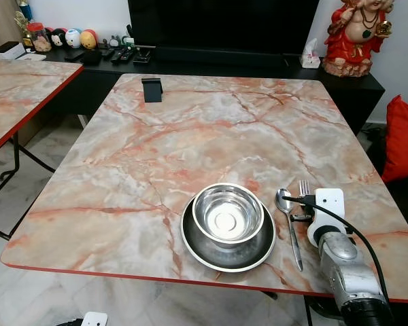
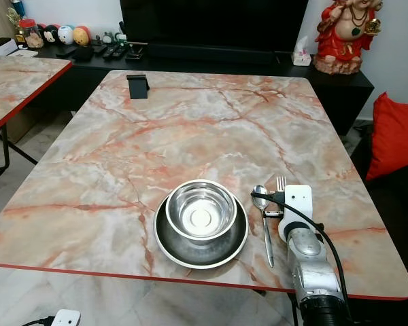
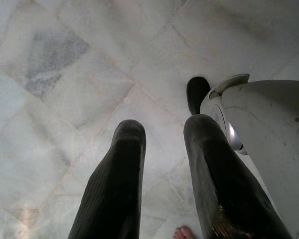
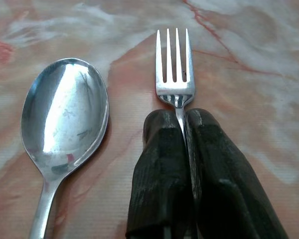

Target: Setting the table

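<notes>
The steel bowl [image 1: 228, 214] sits in the plate [image 1: 211, 252] at the near edge; the spoon [image 1: 288, 224] lies just right; the right gripper [image 4: 183, 130] pinches the fork [image 4: 174, 69] beside it; letting go remains; the left gripper [image 3: 162, 174] hangs apart.

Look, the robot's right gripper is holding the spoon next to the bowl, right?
Not quite. The right gripper is shut on the fork, not the spoon. The right wrist view shows the spoon lying free beside it, next to the bowl.

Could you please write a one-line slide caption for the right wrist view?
Right gripper shut on a fork, beside a spoon on the marble table.
</notes>
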### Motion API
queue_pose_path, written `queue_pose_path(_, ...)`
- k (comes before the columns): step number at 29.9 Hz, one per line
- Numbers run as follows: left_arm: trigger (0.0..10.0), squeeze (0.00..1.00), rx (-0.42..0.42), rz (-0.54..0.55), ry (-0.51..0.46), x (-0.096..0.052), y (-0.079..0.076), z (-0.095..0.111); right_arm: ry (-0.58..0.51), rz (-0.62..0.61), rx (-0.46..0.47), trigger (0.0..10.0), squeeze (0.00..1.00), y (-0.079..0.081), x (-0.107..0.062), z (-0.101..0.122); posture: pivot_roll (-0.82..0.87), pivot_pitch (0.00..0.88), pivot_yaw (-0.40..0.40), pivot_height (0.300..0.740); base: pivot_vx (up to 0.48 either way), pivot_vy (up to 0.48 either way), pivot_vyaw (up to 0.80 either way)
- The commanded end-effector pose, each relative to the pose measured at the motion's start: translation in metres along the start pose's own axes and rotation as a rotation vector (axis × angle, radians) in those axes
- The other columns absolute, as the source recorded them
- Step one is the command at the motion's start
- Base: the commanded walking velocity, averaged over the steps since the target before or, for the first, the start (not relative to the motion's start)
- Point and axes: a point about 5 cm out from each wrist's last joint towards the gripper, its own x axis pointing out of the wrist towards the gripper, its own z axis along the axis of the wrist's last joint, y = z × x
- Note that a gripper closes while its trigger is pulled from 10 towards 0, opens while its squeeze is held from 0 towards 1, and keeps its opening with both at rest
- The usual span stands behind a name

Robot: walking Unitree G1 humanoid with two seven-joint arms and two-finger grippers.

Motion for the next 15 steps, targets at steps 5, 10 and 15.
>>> queue_pose_path(5, 10.0, 0.00, 0.012, -0.004, 0.008, -0.0002, 0.0006, -0.0013, 0.026, -0.011, 0.004, 10.0, 0.00, -0.0011, 0.0007, -0.0053, 0.02, 0.000, -0.022, 0.715, 0.000, 0.000, 0.00)
queue_pose_path(10, 10.0, 0.00, 0.013, -0.003, 0.008, -0.0002, 0.0007, -0.0010, 0.033, -0.009, 0.005, 10.0, 0.00, -0.0004, 0.0005, -0.0065, 0.02, 0.000, -0.022, 0.715, 0.000, 0.000, 0.00)
queue_pose_path(15, 10.0, 0.00, 0.013, -0.003, 0.006, -0.0001, 0.0009, -0.0004, 0.053, 0.000, 0.012, 10.0, 0.00, 0.0018, -0.0007, -0.0109, 0.02, 0.000, -0.021, 0.715, 0.000, 0.000, 0.00)
